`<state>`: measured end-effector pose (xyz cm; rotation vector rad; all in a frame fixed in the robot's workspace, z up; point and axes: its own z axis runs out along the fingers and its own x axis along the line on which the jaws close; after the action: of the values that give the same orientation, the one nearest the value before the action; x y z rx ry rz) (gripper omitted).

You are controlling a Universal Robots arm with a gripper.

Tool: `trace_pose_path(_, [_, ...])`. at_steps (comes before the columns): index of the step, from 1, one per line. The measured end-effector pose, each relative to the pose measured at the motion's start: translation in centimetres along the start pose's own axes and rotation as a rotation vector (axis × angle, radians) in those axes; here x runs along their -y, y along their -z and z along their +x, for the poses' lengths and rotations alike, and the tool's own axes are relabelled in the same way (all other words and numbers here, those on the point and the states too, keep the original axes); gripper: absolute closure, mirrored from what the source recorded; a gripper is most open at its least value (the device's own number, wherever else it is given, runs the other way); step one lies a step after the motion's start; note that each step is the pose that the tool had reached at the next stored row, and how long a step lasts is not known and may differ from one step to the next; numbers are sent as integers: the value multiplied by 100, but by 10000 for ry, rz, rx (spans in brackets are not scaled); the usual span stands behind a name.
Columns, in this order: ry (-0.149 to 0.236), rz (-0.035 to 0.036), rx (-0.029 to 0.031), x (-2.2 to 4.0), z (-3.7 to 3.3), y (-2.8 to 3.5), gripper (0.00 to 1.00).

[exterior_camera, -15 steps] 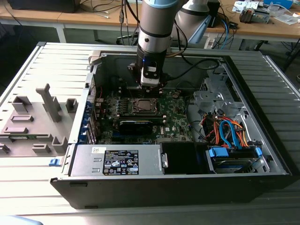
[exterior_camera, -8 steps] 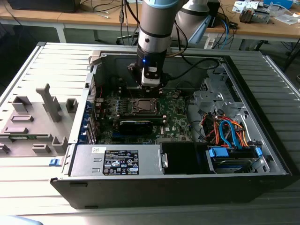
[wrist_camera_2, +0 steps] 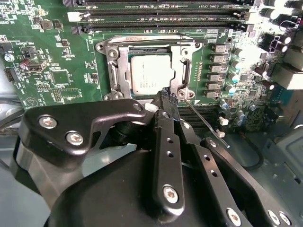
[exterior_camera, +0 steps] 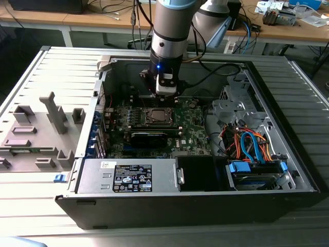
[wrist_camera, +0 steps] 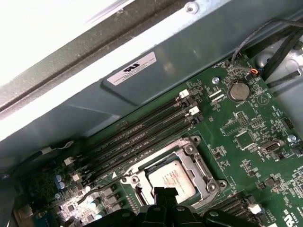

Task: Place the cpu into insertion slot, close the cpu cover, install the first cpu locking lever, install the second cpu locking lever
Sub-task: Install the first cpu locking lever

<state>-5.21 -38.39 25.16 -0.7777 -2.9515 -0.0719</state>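
The cpu [wrist_camera_2: 150,74] lies flat in the insertion slot [wrist_camera_2: 105,47] on the green board, its silvery top showing through the cut-out of the cpu cover [wrist_camera_2: 183,66]. The cover lies down over it. My gripper [wrist_camera_2: 169,94] is shut, and its black tip hovers at the socket's edge beside the cover's corner. A thin locking lever [wrist_camera_2: 204,122] slants away from that corner, sticking out over the board. In the first wrist view the cpu [wrist_camera: 171,178] sits just beyond the gripper [wrist_camera: 164,193]. In the exterior view the gripper [exterior_camera: 165,93] hangs above the socket's far side, over the cpu [exterior_camera: 156,116].
Long memory slots [wrist_camera_2: 165,19] run beside the socket. A black card [exterior_camera: 149,138] lies in front of it. The case wall [wrist_camera: 142,94] rises close behind. A power supply [exterior_camera: 128,177] and a cable bundle [exterior_camera: 249,144] fill the case's front and right. Grey fixtures [exterior_camera: 36,134] stand outside, at the left.
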Motion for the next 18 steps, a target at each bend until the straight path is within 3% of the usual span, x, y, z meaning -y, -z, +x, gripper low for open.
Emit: trace_pose_path(18, [709, 15, -48, 3, -2, 1, 89])
